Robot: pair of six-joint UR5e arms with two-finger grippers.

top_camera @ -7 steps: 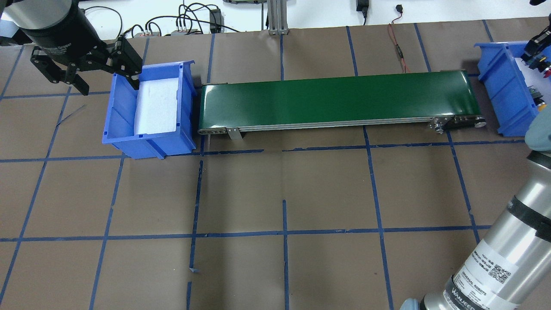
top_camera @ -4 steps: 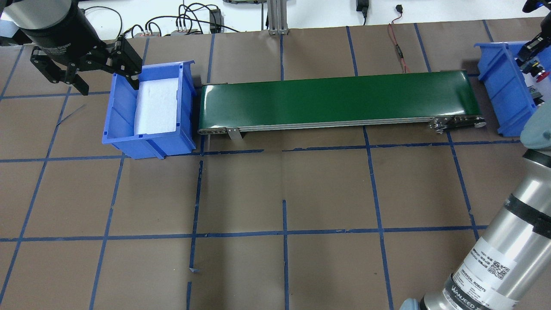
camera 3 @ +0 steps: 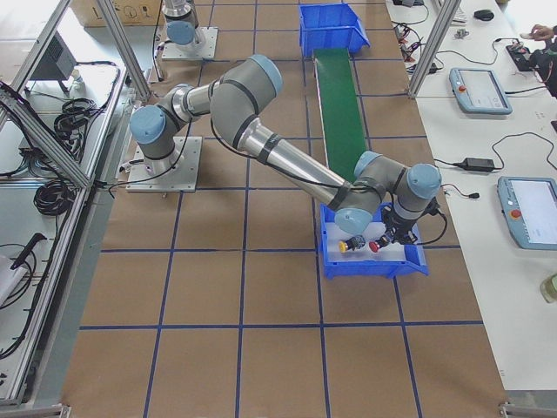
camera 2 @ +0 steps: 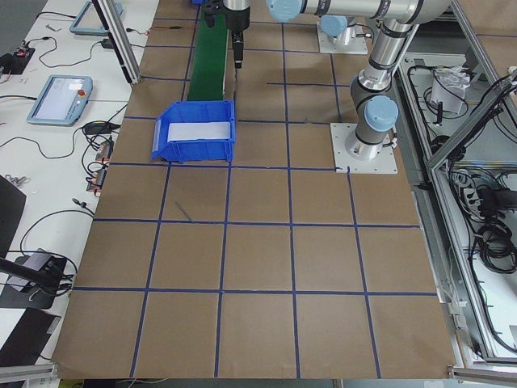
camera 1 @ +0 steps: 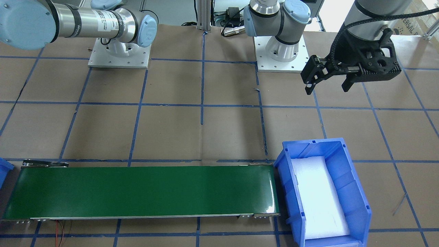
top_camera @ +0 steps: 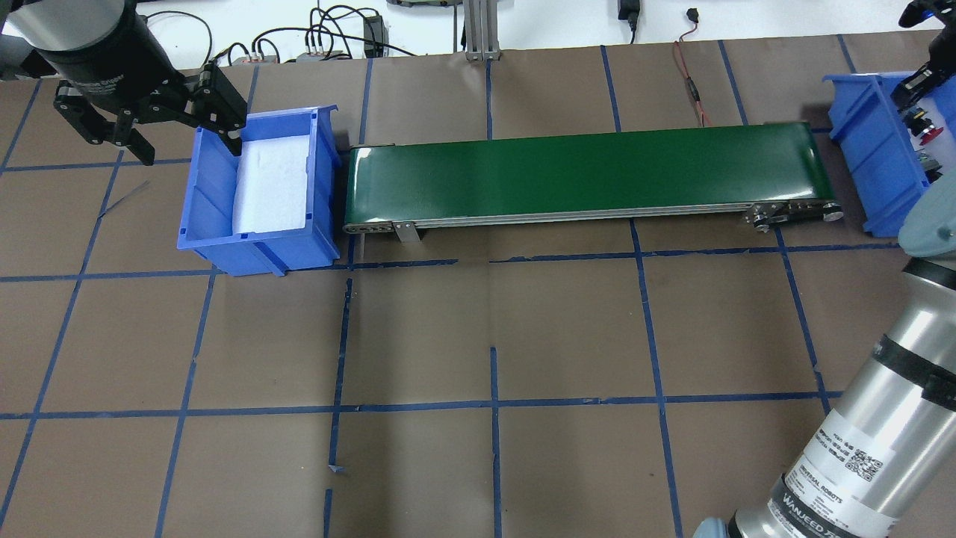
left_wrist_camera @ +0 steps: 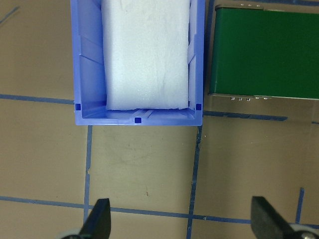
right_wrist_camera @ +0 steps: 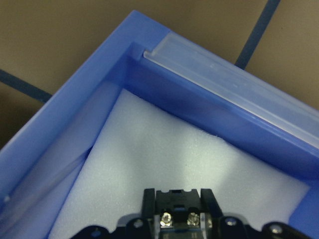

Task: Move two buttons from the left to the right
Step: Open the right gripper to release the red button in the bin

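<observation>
The red-capped button [camera 3: 376, 246] is held in my right gripper [camera 3: 393, 237] just above the white foam inside the right blue bin [camera 3: 374, 266]. In the right wrist view its grey-black contact block [right_wrist_camera: 175, 211] sits between the two fingers. The overhead view shows the red cap [top_camera: 930, 135] below the gripper [top_camera: 917, 82]. The yellow-capped button [camera 3: 346, 245] lies on the foam beside it. My left gripper [top_camera: 183, 138] is open and empty, hovering by the left blue bin [top_camera: 254, 246], which holds only white foam.
A green conveyor belt [top_camera: 590, 175] runs between the two bins and carries nothing. The left bin [camera 1: 363, 202] stands at its end. My right arm's forearm [top_camera: 874, 418] crosses the table's right front corner. Cables lie along the far edge.
The red button in my right gripper has shifted a little toward the left within the right bin. My right arm's elbow has moved slightly. The left arm has not moved.
</observation>
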